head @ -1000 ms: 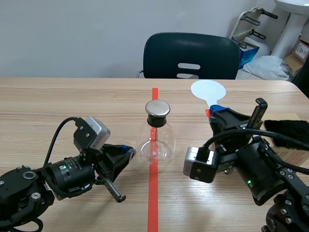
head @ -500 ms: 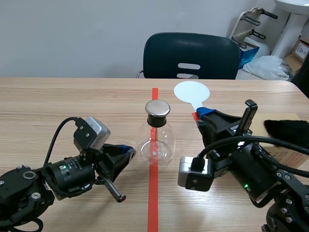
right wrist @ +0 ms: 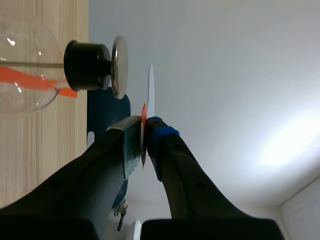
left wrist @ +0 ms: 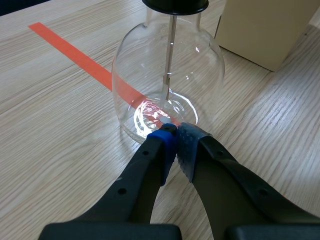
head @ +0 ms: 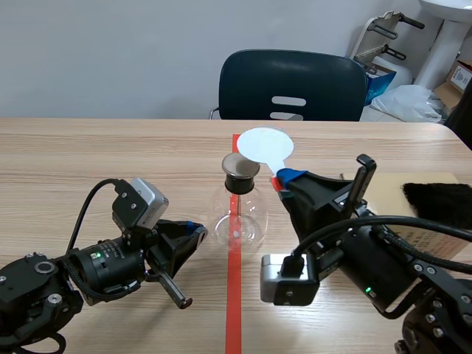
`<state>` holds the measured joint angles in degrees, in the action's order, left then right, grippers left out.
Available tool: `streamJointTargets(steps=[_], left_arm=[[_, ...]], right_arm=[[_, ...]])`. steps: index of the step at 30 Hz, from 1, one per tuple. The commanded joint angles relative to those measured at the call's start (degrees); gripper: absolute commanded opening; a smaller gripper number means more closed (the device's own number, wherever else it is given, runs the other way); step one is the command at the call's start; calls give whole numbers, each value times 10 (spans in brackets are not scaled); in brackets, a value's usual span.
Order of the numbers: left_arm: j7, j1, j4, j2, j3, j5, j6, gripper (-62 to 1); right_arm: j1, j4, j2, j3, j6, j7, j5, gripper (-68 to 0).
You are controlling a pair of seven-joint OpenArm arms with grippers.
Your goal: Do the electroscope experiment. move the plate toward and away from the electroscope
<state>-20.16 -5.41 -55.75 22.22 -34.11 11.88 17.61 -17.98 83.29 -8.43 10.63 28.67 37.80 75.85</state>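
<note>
On the table (head: 88,147), my right gripper (head: 284,179) is up just right of the centre line, clamped on the stem of the plate (head: 263,144). My left gripper (left wrist: 175,142) lies low, pads pressed together on nothing, tips at the foot of the electroscope (head: 237,214). The flask stands upright on the tape. The white disc is just above its metal cap (right wrist: 119,66), with a thin gap. I reckon the approach is done and the drawing away is left
</note>
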Motion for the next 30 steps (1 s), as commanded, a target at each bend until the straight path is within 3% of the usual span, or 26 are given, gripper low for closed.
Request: streamJointTargets(steps=[1, 19, 30], left_arm=[[-10, -1, -16, -3, 1, 4, 0, -573], [-10, -1, -16, -3, 1, 4, 0, -573], [-10, -1, -16, -3, 1, 4, 0, -573]], right_arm=[[5, 12, -5, 4, 3, 3, -4, -669], [5, 12, -5, 7, 2, 27, -4, -669], [5, 12, -5, 7, 2, -110, -4, -669]])
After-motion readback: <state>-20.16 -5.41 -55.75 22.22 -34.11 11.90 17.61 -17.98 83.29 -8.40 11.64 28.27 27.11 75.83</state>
